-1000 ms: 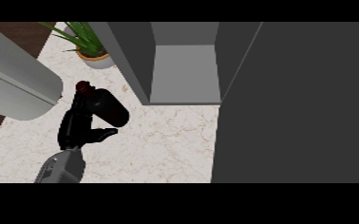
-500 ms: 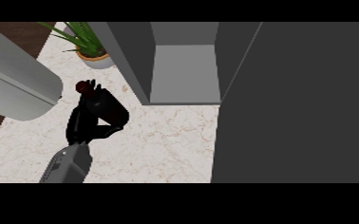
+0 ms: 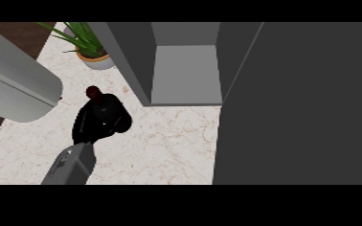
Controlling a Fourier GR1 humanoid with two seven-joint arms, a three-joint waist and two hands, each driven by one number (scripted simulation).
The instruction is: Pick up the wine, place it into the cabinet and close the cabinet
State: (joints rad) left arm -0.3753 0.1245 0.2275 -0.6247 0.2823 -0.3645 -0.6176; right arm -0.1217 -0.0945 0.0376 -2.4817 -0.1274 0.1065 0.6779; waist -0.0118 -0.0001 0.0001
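The left hand (image 3: pixel 99 122) is curled around the wine (image 3: pixel 93 93), just left of the open cabinet (image 3: pixel 185 72). The wine is not inside yet. It must go in, then the door (image 3: pixel 290 105) must shut.

wine (image 3: pixel 93 92) mostly hidden by hand (image 3: pixel 99 119)

The worktop (image 3: pixel 163 148) filled the lower left of the frame. The cabinet (image 3: pixel 185 72) stood open at upper centre, its door (image 3: pixel 290 105) taking up the right side. A potted plant (image 3: pixel 88 45) sat at upper left, just left of the cabinet. Below the plant stood the wine (image 3: pixel 93 93), with the left hand (image 3: pixel 99 122) around it, left of the cabinet's opening.
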